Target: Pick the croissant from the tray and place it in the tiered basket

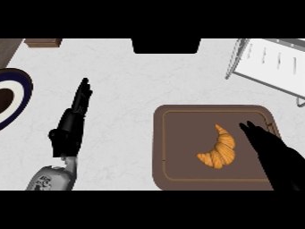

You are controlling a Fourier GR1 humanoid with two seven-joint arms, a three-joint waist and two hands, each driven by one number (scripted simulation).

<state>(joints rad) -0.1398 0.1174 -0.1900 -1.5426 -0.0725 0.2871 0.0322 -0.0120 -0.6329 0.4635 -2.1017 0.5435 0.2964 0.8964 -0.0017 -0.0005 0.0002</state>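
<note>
Just beside the croissant (218, 149) on the tray (181, 147), right hand (277, 154) hovers open; left hand (67, 129) open

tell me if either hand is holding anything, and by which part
Nothing is held. The right hand is over the tray, just right of the croissant, open and not curled round it. The left hand rests open at the left.

At near right of counter (128, 80), croissant (221, 150) on tray (181, 134); right hand (273, 152) over tray just right of croissant; tiered basket (277, 67) behind tray at far right; left hand (72, 120) between tray and plate (23, 96) at left edge.
</note>
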